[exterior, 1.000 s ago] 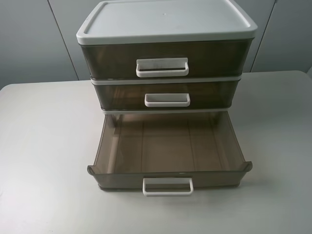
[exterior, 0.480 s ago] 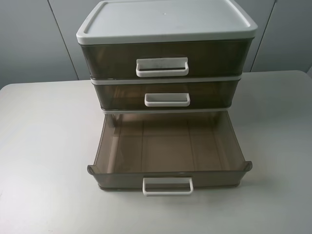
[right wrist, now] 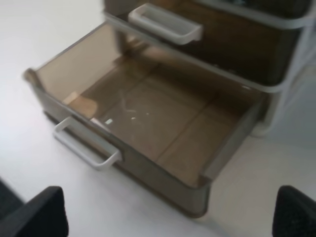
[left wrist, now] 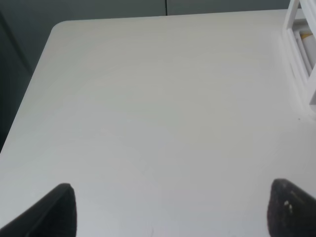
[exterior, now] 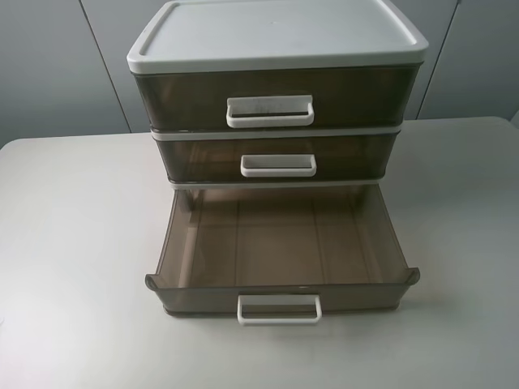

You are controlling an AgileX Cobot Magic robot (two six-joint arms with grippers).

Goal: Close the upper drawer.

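Observation:
The upper drawer [exterior: 276, 97] is the tallest smoky-brown drawer, right under the cabinet's white lid [exterior: 276, 32]. Its wide, smudged white handle [exterior: 269, 111] faces me and its front sits flush with the frame. Neither gripper shows in the exterior high view. My left gripper [left wrist: 168, 212] is open and empty over bare table, left of the cabinet. My right gripper [right wrist: 168, 215] is open and empty, hovering in front of the pulled-out bottom drawer [right wrist: 148, 123].
The bottom drawer [exterior: 280, 243] is pulled far out and empty, with its white handle [exterior: 279, 309] toward the table's front. The middle drawer [exterior: 278, 158] is pushed in. The white cabinet frame [left wrist: 301, 59] shows at the edge of the left wrist view.

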